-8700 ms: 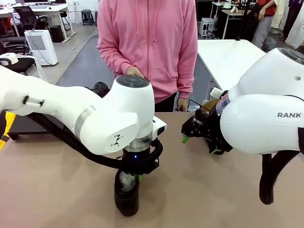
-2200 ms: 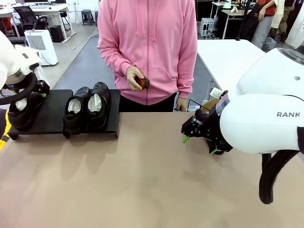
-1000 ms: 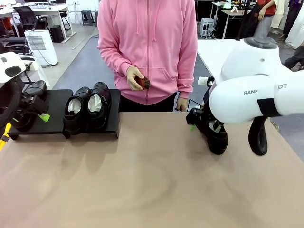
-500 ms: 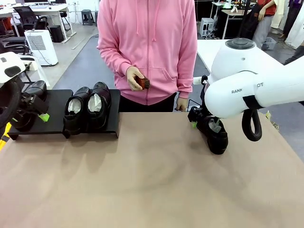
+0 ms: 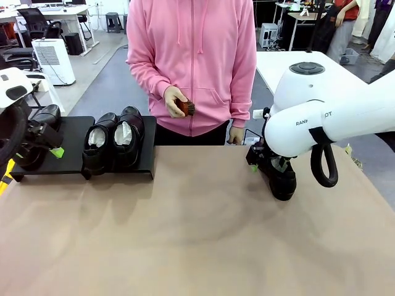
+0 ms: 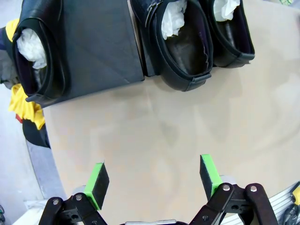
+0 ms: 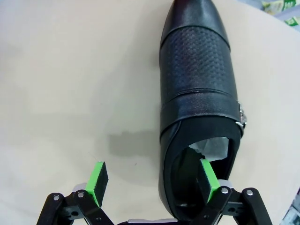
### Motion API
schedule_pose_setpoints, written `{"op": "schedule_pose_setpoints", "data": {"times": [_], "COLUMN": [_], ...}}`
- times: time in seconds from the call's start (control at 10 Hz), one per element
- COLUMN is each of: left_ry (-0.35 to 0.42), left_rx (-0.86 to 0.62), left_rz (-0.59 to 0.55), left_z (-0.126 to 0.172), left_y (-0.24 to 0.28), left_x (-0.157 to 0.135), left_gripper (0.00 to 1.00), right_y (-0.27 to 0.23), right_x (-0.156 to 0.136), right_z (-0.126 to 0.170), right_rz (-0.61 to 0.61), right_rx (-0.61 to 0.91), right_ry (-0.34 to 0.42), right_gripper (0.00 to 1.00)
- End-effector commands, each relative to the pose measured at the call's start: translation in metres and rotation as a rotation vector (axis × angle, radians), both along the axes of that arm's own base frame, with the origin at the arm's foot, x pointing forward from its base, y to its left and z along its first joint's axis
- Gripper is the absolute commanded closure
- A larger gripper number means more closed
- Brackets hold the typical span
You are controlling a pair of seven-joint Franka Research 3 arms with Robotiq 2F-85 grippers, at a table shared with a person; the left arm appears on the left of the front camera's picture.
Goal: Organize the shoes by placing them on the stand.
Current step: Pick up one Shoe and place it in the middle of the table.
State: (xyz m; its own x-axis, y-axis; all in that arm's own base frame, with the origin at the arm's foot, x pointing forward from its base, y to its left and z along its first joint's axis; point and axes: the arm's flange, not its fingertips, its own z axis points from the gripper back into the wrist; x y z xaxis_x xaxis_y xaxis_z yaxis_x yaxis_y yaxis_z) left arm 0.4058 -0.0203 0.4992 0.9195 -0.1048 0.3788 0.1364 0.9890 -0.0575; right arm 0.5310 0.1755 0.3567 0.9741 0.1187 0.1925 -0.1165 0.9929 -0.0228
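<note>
One shoe (image 7: 197, 93) lies on the table (image 5: 185, 234) at my right, heel under my right gripper (image 7: 154, 180), jaws spread, one pad inside its opening. Three shoes sit on the stand (image 6: 98, 51); my left gripper (image 6: 154, 176) hovers spread, empty.

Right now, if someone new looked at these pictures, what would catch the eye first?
Probably the right gripper, open over a lone black shoe on the table's right side, one finger inside the shoe's opening. Next, the stand at the far left, carrying three shoes; the left gripper hangs open near it. Behind the table, a person's hand holds a small brown brush.
</note>
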Motion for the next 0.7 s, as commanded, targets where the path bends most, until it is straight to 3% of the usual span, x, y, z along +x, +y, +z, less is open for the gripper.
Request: {"op": "schedule_pose_setpoints", "data": {"times": [0.0,0.1,0.2,0.6], "left_ry": [-0.010,-0.010,-0.010,-0.010], "left_rx": [-0.019,-0.019,-0.019,-0.019], "left_rz": [0.008,0.008,0.008,0.008], "left_z": [-0.0020,-0.0020,-0.0020,-0.0020], "left_y": [0.0005,0.0005,0.0005,0.0005], "left_x": [-0.0003,-0.0003,-0.0003,-0.0003], "left_gripper": [0.00,0.00,0.00,0.00], "right_y": [0.0060,0.0061,0.0059,0.0037], "right_x": [0.0083,0.0092,0.0105,0.0161], "right_z": [-0.0044,-0.0055,-0.0057,-0.0107], "right_rz": [-0.006,0.000,0.005,-0.002], "right_rx": [0.018,0.017,0.013,-0.012], "right_ry": [0.032,0.033,0.028,0.070], "right_gripper": [0.00,0.00,0.14,0.88]}}
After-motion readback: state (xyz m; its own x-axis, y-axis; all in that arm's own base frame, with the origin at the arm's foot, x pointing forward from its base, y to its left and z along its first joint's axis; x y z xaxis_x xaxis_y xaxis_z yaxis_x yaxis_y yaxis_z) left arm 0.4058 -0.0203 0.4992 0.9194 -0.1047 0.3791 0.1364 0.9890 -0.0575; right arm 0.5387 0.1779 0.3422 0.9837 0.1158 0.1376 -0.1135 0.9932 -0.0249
